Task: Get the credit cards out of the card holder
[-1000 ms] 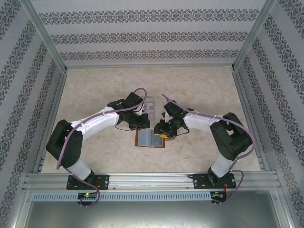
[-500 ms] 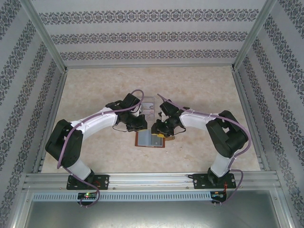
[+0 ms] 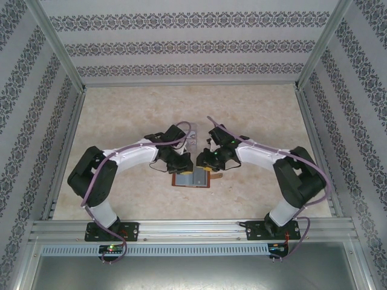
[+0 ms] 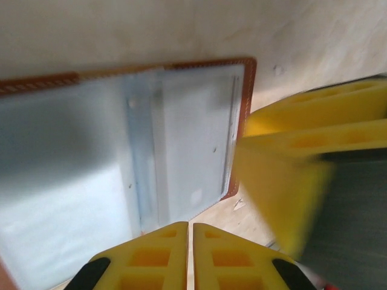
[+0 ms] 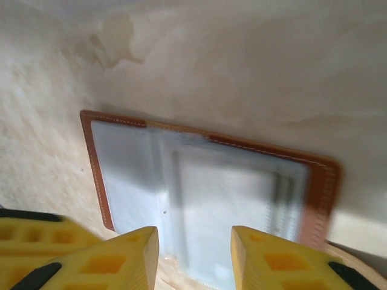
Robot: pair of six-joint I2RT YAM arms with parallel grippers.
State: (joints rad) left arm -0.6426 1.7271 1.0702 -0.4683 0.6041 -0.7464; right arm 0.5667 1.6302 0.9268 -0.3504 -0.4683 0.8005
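The card holder [image 3: 192,179] lies open and flat on the table, a reddish-brown rim around grey-blue inner pockets [image 4: 181,133]. In those pale pockets [image 5: 205,187] I cannot pick out separate credit cards. My left gripper [image 4: 191,232] is shut and empty, its tips hovering at the holder's edge. My right gripper [image 5: 195,241] is open above the other edge with nothing between its fingers. From above, the left gripper [image 3: 179,168] and right gripper [image 3: 201,164] face each other closely over the holder's far side. The right gripper's yellow fingers [image 4: 302,139] cross the left wrist view.
A clear plastic tray [image 3: 191,136] with something pale in it sits just behind the two grippers. Patterned walls and metal rails [image 3: 60,151] enclose the beige table [image 3: 254,115]. The left gripper's yellow fingers [image 5: 36,238] show at the lower left of the right wrist view.
The left gripper has moved down toward the far edge of the open card holder. The left arm's elbow has swung inward. The right jaws have narrowed slightly.
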